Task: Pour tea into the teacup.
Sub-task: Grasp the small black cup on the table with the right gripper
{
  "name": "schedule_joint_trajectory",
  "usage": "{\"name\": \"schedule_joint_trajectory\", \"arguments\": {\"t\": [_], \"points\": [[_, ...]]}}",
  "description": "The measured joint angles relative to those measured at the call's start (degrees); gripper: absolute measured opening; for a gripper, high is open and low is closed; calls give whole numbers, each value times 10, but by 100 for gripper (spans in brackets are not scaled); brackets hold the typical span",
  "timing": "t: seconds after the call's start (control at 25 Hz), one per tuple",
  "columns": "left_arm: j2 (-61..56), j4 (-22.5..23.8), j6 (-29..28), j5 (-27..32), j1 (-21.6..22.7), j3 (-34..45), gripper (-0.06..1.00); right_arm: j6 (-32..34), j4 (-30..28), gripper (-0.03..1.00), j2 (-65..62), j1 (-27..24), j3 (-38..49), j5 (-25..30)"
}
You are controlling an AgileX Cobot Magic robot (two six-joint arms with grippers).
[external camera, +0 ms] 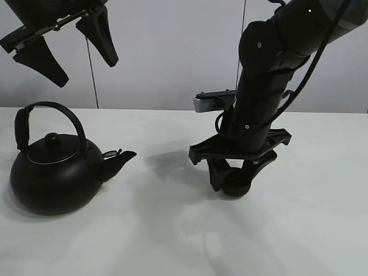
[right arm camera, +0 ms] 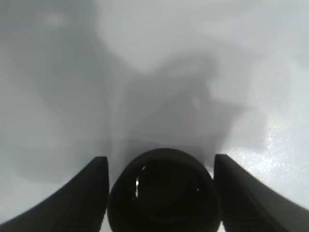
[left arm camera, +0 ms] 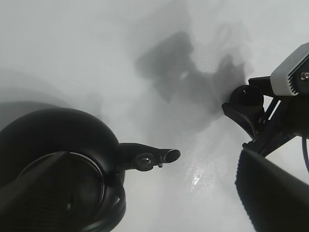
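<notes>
The teacup [external camera: 236,187], small, round and black, stands on the white table [external camera: 172,230] right of centre. My right gripper [external camera: 234,183] reaches down over it with a finger against each side. In the right wrist view the teacup [right arm camera: 164,198] fills the space between the two fingers [right arm camera: 94,193]. The black kettle [external camera: 54,178] with an arched handle stands at the left, its spout [external camera: 123,155] pointing toward the cup. My left gripper [external camera: 86,69] hangs open and empty high above the kettle. The left wrist view looks down on the kettle [left arm camera: 58,140] and its spout [left arm camera: 154,157].
The right arm [external camera: 270,75] stands tall over the cup and also shows at the edge of the left wrist view [left arm camera: 280,111]. A bare stretch of table lies between the spout and the cup. A grey wall [external camera: 172,52] stands behind the table.
</notes>
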Motion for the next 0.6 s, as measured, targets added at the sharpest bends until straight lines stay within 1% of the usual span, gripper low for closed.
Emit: {"name": "schedule_joint_trajectory", "arguments": {"t": [0.04, 0.24, 0.36, 0.44, 0.6], "points": [[0, 0, 0, 0, 0, 0, 66, 2, -1, 40, 1, 0, 0, 0], [0, 0, 0, 0, 0, 0, 66, 4, -1, 40, 3, 0, -4, 4], [0, 0, 0, 0, 0, 0, 66, 2, 17, 40, 2, 0, -12, 7], [0, 0, 0, 0, 0, 0, 66, -5, 32, 40, 0, 1, -25, 18], [0, 0, 0, -1, 0, 0, 66, -18, 37, 40, -2, 22, -61, 47]]}}
